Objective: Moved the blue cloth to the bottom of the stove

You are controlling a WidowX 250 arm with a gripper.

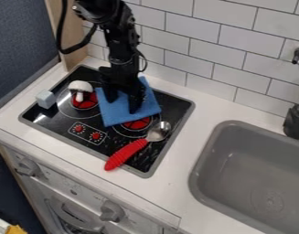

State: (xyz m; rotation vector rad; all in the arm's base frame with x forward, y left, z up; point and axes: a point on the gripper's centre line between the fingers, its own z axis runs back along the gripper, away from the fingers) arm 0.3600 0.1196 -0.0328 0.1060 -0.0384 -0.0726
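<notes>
The gripper (122, 103) hangs down from the top over the blue cloth, its two fingers spread apart with blue showing between them. Flat on the black stove top (72, 137) lies the blue cloth (120, 115), covering the back middle part and overlapping a red burner at its lower edge. Whether the fingertips touch the fabric I cannot tell. The gripper hides part of the cloth's upper half.
A white mushroom (81, 87) rests on the left burner, with a light blue-grey cube (45, 98) at the left edge. A red-handled spoon (127, 154) lies front right. The grey sink (203, 169) is at right, tiled wall (237, 52) behind.
</notes>
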